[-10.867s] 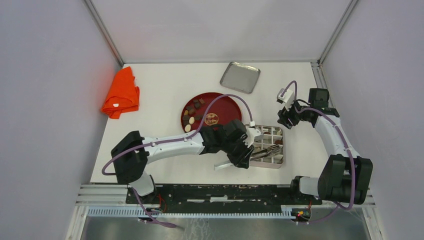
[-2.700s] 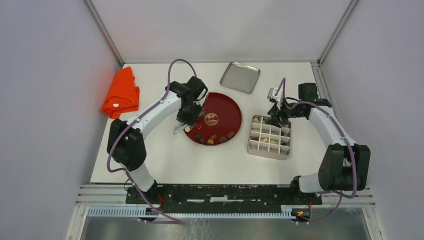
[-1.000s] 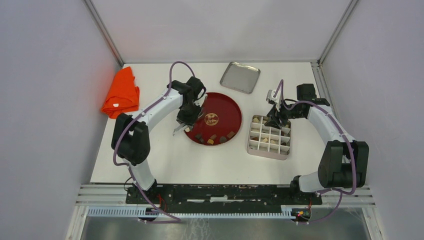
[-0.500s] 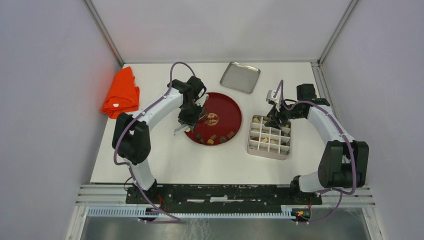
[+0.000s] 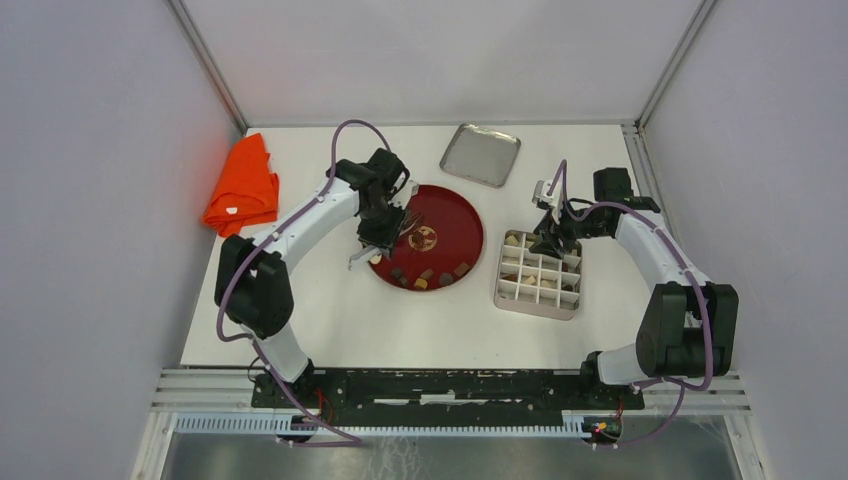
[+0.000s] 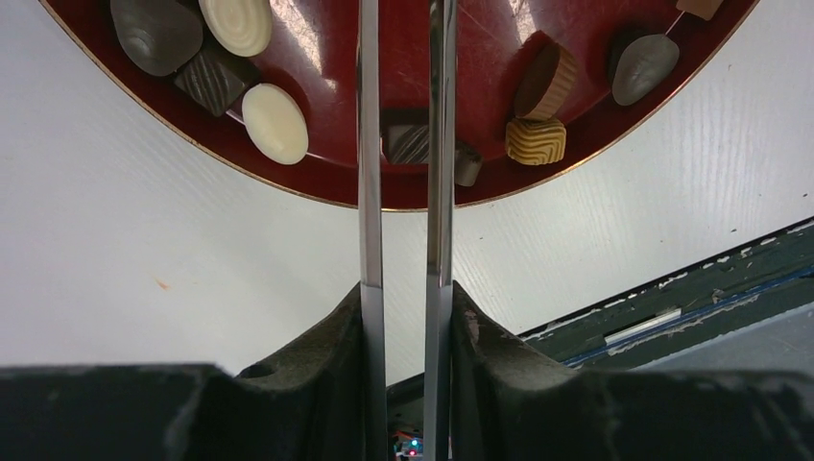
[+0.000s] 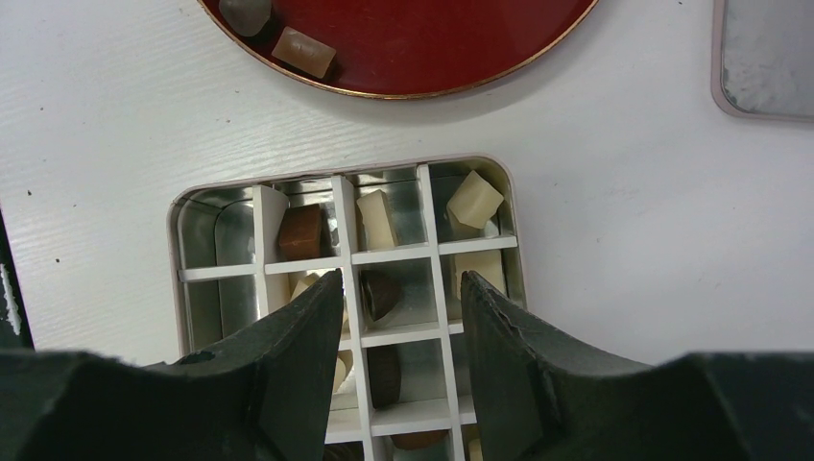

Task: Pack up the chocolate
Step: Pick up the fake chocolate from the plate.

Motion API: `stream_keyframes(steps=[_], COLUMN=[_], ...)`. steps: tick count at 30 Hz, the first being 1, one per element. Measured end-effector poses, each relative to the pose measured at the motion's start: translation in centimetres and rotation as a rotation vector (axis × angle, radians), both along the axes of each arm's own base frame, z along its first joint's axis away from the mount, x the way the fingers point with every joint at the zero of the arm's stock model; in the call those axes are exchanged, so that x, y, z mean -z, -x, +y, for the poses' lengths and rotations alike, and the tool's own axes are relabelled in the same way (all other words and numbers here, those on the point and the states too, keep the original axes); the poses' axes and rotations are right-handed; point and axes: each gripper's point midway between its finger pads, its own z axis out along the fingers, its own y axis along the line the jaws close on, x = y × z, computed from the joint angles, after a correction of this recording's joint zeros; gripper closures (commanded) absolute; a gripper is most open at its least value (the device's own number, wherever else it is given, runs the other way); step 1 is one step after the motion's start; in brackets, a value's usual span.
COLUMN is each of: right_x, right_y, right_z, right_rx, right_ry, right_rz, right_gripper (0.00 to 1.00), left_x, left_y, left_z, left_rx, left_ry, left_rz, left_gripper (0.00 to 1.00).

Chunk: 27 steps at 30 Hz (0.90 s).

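Note:
The chocolate pieces (image 5: 425, 275) lie along the near rim of the red plate (image 5: 450, 215). In the left wrist view I see cream (image 6: 275, 123), tan (image 6: 536, 140) and dark (image 6: 408, 142) pieces. My left gripper (image 5: 385, 230) (image 6: 405, 288) is shut on metal tongs (image 6: 370, 173), whose blades reach over the plate with the dark piece showing between them. The tong tips are over the plate. My right gripper (image 5: 550, 238) (image 7: 401, 279) is open and empty above the divided tin box (image 5: 540, 272) (image 7: 192, 240), which holds several pieces (image 7: 475, 199).
The tin's lid (image 5: 480, 154) lies at the back, behind the plate and the box. An orange cloth (image 5: 243, 185) lies at the far left. Walls enclose the table on three sides, and the black rail (image 5: 450, 385) runs along the near edge.
My left gripper has gone from the box to the plate's left side with the tongs. My right gripper has shifted a little over the box. In the last second hardly anything moves.

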Motion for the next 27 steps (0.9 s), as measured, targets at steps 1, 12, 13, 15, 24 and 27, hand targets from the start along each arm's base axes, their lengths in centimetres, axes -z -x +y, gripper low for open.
stream_keyframes(steps=[1, 12, 13, 15, 24, 27], right_x=[0.00, -0.01, -0.01, -0.01, 0.00, 0.00], right_y=[0.00, 0.00, 0.00, 0.00, -0.01, -0.01], right_z=[0.00, 0.00, 0.00, 0.00, -0.01, -0.01], right_rx=[0.000, 0.000, 0.000, 0.000, -0.002, -0.002], right_ry=[0.000, 0.000, 0.000, 0.000, 0.001, 0.001], right_rz=[0.000, 0.000, 0.000, -0.001, -0.002, -0.003], right_gripper=[0.46, 0.46, 0.46, 0.46, 0.46, 0.46], left_x=[0.05, 0.58, 0.58, 0.60, 0.93, 0.93], left_y=[-0.01, 0.18, 0.18, 0.19, 0.42, 0.42], left_z=[0.00, 0.09, 0.08, 0.00, 0.15, 0.15], left_rx=[0.000, 0.000, 0.000, 0.001, 0.001, 0.001], left_ry=[0.001, -0.003, -0.002, 0.002, -0.004, -0.004], left_rz=[-0.001, 0.005, 0.006, 0.007, 0.015, 0.015], left_gripper=[0.98, 0.72, 0.69, 0.64, 0.59, 0.57])
